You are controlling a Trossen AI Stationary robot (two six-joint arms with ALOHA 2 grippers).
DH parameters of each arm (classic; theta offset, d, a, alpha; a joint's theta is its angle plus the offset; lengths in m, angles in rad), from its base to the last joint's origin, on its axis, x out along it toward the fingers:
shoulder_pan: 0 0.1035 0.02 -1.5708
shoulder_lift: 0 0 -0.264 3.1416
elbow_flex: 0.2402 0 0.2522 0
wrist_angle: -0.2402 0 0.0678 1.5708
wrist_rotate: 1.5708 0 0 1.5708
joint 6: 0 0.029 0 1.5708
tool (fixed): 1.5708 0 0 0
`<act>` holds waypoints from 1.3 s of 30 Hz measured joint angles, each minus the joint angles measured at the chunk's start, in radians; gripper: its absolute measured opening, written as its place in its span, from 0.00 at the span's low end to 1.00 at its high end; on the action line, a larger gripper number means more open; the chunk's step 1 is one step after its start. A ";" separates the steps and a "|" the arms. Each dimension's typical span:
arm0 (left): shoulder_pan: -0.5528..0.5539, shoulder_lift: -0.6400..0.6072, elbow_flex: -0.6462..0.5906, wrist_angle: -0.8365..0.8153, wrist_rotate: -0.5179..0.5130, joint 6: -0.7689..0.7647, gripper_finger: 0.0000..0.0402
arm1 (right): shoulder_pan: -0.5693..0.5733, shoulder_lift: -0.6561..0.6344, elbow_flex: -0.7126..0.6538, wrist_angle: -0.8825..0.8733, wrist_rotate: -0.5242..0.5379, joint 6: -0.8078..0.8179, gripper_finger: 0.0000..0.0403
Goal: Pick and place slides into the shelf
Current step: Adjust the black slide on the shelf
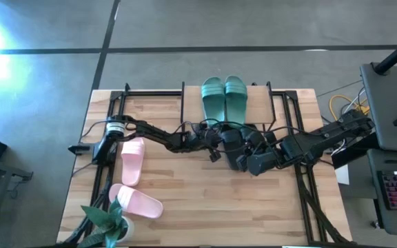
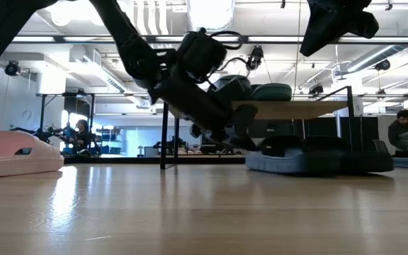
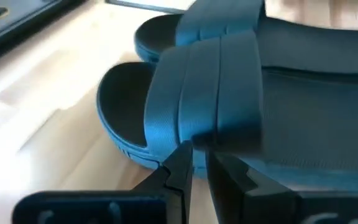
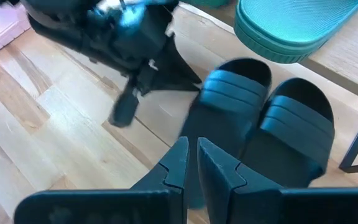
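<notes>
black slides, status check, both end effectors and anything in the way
Left end effector shut at black pair's strap. Right end effector shut, above the pair. Teal pair on shelf. Pink slides apart.

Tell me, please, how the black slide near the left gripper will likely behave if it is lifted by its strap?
The black slide looks like moulded rubber, so it is probably light, and its wide strap may flex somewhat. Its flat sole suggests it will slide instead of rolling. Hung from the strap, it would likely tilt. The left gripper is shut near the strap; whether it grips is unclear.
</notes>
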 joint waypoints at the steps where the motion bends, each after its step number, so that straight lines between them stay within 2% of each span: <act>1: 0.000 0.014 0.010 -0.001 0.003 -0.001 0.08 | 0.000 0.000 0.000 0.001 0.001 0.000 0.07; 7: -0.001 0.070 0.072 -0.031 0.009 -0.007 0.08 | 0.000 0.000 0.000 0.003 0.001 0.007 0.07; 14: 0.021 0.011 0.094 -0.041 -0.049 -0.006 0.08 | 0.000 0.000 0.000 0.006 -0.009 0.008 0.07; 18: 0.025 -0.036 0.089 -0.177 -0.045 -0.007 0.08 | 0.000 0.000 0.000 0.003 -0.011 0.002 0.07; 24: -0.034 -0.123 0.074 -0.474 0.062 -0.046 0.08 | 0.000 0.000 -0.003 -0.003 -0.015 -0.027 0.07; 31: -0.152 -0.175 0.064 -0.480 0.193 -0.011 0.08 | 0.000 0.000 -0.022 -0.003 -0.019 -0.075 0.07; 34: -0.186 -0.182 0.064 -0.481 0.184 -0.012 0.08 | 0.000 0.000 -0.030 -0.002 -0.019 -0.080 0.07; 39: -0.176 -0.170 0.038 -0.477 0.065 -0.036 0.08 | 0.001 0.000 -0.039 -0.001 -0.024 -0.074 0.07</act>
